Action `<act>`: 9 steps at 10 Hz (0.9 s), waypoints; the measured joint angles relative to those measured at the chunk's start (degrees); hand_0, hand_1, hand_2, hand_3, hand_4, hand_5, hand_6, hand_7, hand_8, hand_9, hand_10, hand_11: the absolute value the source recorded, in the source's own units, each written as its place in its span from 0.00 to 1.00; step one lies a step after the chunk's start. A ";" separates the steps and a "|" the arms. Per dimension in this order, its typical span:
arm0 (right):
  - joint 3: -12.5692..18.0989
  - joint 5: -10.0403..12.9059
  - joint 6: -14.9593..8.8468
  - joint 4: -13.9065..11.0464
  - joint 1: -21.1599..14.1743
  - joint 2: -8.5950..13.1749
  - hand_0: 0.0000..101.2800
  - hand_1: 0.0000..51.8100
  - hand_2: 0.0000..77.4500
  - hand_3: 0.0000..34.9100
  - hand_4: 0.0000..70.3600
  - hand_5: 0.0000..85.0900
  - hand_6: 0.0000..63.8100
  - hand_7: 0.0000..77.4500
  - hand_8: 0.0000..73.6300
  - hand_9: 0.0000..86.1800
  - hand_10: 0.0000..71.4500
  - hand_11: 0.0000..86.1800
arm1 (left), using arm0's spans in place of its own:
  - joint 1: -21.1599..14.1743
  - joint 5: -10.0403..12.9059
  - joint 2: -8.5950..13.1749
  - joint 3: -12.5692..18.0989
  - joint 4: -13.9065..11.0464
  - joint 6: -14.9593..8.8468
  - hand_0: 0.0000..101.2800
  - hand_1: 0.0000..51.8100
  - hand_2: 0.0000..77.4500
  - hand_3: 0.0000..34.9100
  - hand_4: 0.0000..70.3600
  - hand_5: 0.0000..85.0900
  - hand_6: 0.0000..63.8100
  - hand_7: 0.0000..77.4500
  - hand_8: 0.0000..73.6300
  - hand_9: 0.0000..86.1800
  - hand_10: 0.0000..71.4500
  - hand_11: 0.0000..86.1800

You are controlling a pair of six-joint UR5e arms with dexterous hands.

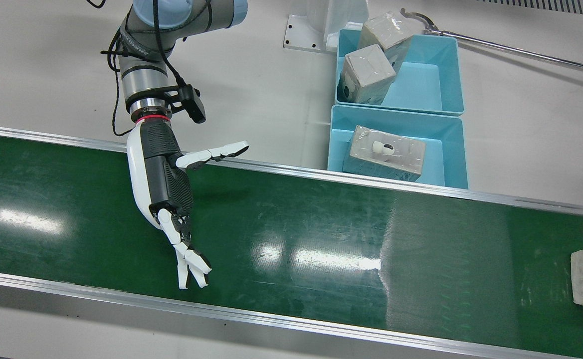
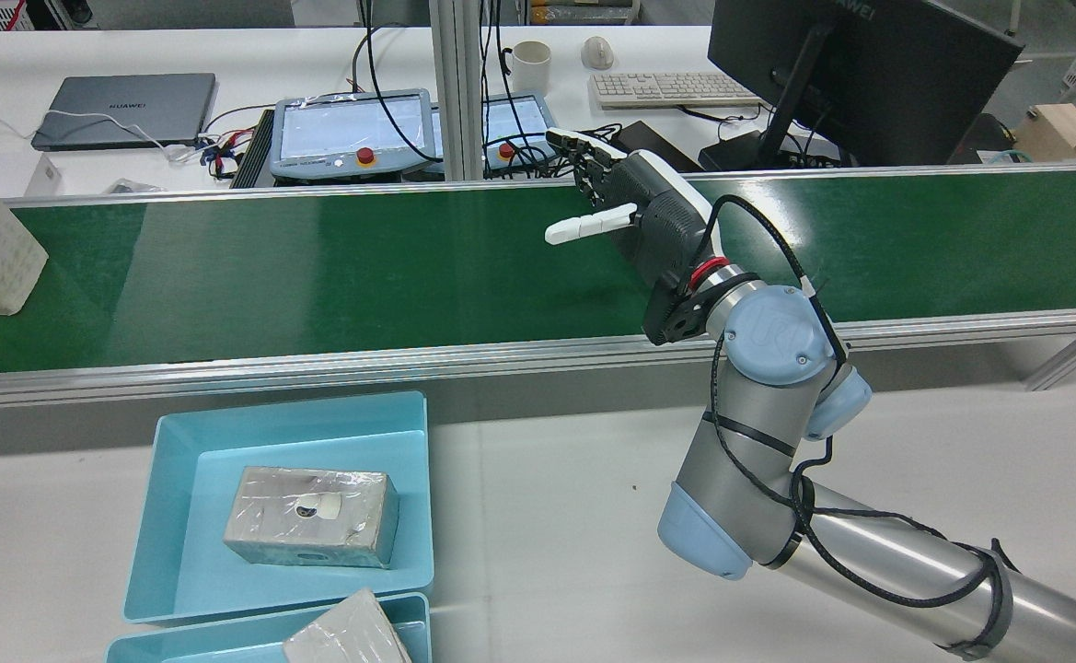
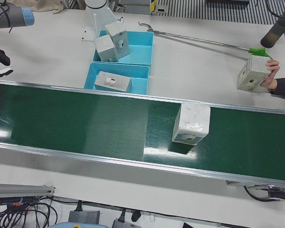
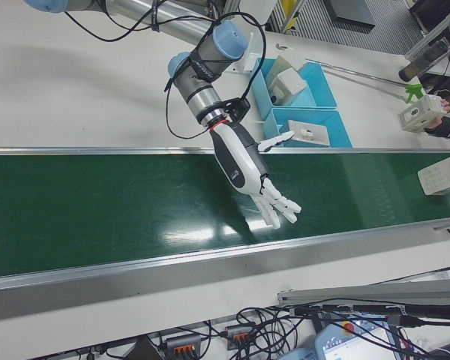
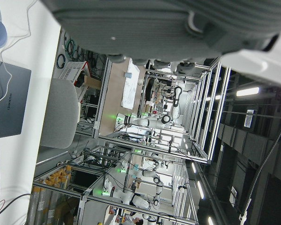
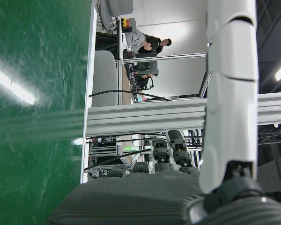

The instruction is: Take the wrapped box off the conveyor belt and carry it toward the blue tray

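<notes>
While your right hand (image 1: 164,174) hovers over the conveyor belt (image 1: 321,239) with fingers (image 1: 191,267) spread wide and empty, the wrapped box (image 3: 192,124) sits well beyond them, down the belt.

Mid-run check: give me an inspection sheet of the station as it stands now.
Surface: green conveyor belt bare under the arm, glare patches.
Job's things: wrapped box upright on the belt, apart from the hand; near blue tray holds one wrapped box, far tray two.
Clutter: reach-grabber tool lies on the table beyond the trays.
Hands: right hand open above the belt, holding nothing; left hand shows only close up, state unclear.
Cables: black cable strapped along the right arm.
Surroundings: a person's hand holds another box; pendants, laptop, monitor behind.
</notes>
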 joint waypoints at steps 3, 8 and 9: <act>-0.04 0.01 -0.13 0.02 -0.05 0.00 0.48 0.28 0.06 0.00 0.11 0.17 0.04 0.03 0.00 0.01 0.00 0.02 | 0.00 0.00 0.00 0.00 0.00 0.00 0.00 0.00 0.01 0.00 0.00 0.01 0.01 0.01 0.01 0.01 0.01 0.01; 0.04 -0.07 -0.18 0.03 -0.09 0.00 0.48 0.28 0.06 0.00 0.12 0.17 0.04 0.02 0.00 0.01 0.00 0.02 | 0.00 0.00 0.00 0.00 0.00 0.00 0.00 0.00 0.01 0.00 0.00 0.01 0.01 0.01 0.01 0.01 0.01 0.01; 0.11 -0.08 -0.18 0.03 -0.09 0.00 0.48 0.28 0.06 0.00 0.12 0.17 0.04 0.02 0.00 0.01 0.00 0.02 | 0.00 0.00 0.00 0.00 0.00 0.00 0.00 0.00 0.01 0.00 0.00 0.01 0.01 0.01 0.01 0.01 0.01 0.01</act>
